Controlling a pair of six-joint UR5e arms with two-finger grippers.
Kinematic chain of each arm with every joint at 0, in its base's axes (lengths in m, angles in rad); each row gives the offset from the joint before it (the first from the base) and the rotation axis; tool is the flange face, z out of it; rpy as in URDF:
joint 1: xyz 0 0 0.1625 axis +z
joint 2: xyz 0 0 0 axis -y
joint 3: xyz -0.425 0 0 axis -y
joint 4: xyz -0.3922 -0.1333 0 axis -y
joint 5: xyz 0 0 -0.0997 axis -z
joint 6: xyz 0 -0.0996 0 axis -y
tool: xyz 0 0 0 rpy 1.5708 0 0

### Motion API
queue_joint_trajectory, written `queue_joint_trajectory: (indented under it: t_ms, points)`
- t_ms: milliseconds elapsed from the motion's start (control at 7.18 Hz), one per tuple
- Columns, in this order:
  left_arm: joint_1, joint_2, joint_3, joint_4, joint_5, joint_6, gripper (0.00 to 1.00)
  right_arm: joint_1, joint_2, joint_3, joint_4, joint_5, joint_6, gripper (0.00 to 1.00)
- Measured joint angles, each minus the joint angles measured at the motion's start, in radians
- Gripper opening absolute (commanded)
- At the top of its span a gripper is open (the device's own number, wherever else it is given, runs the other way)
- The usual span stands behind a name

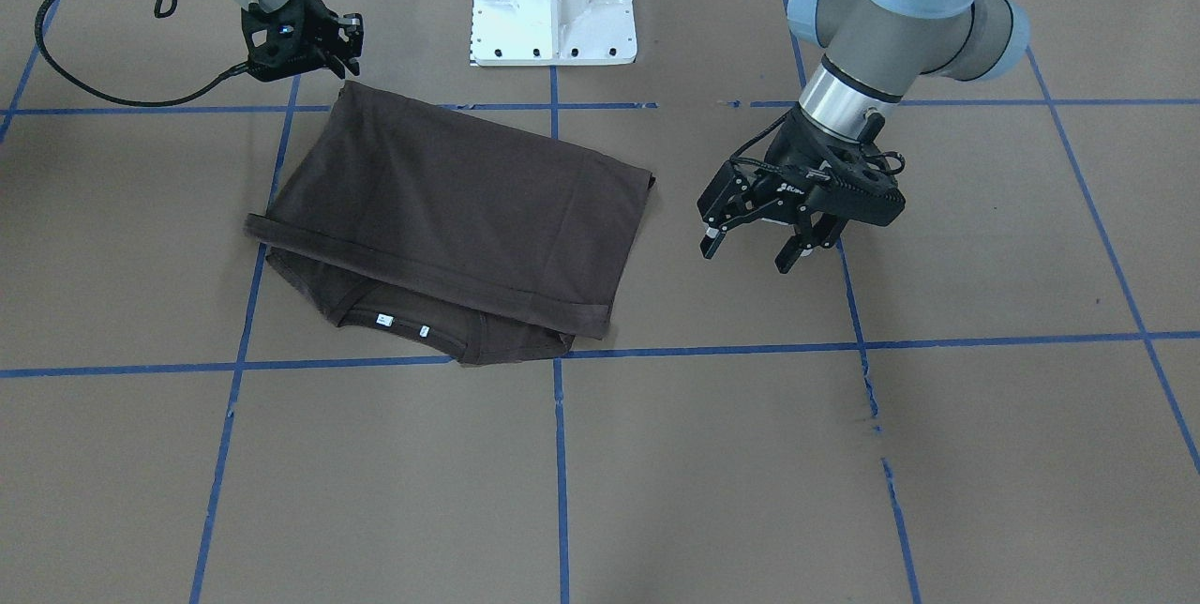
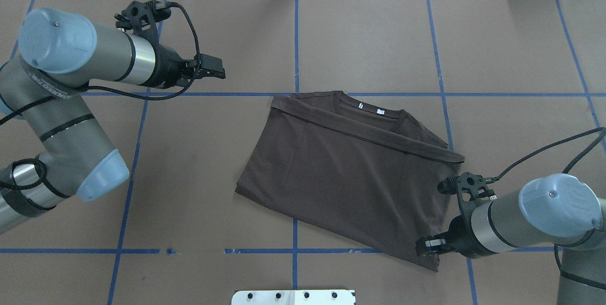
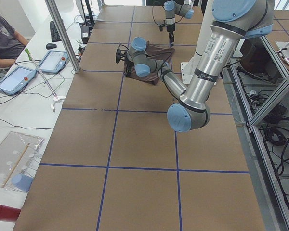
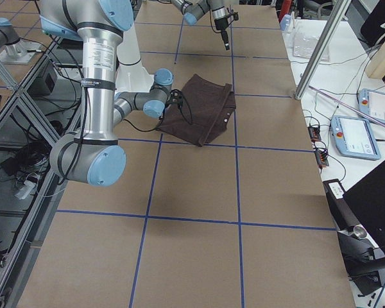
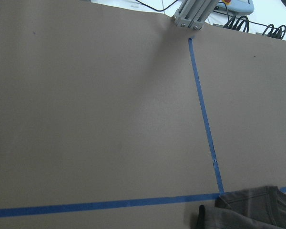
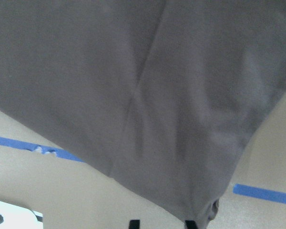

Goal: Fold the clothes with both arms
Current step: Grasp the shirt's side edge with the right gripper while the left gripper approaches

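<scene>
Seemingly halved, the shirt (image 1: 450, 210) needs another fold; left end effector (image 1: 753, 249) and right end effector (image 1: 349, 46), both spread, must pinch corners.

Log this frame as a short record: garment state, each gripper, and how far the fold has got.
Garment: dark brown T-shirt, folded over once, flat on the table, skewed to the blue tape grid
Collar: uncovered at the far edge, white neck labels showing
Left gripper: jaws open, empty, clear of the shirt
Right gripper: at the shirt's near corner; jaws apart in the wrist view, no cloth between them
Fold status: likely partial, further folds probably needed
</scene>
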Motion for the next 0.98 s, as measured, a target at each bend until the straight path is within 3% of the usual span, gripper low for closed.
queue_joint_trajectory:
  t_ms: [279, 557, 836, 975]
  points:
    - [0.139, 0.023, -0.024, 0.050, 0.086, -0.219, 0.94, 0.068, 0.028, -0.003, 0.031, -0.084, 0.001, 1.00]
    - [0.283, 0.026, -0.084, 0.213, 0.195, -0.371, 0.91, 0.121, 0.050, -0.005, 0.049, -0.116, 0.002, 1.00]
    - [0.364, -0.006, -0.047, 0.275, 0.238, -0.429, 0.86, 0.135, 0.064, -0.007, 0.051, -0.120, 0.002, 1.00]
    - [0.375, -0.032, -0.016, 0.280, 0.257, -0.440, 0.79, 0.137, 0.065, -0.008, 0.051, -0.119, 0.002, 1.00]
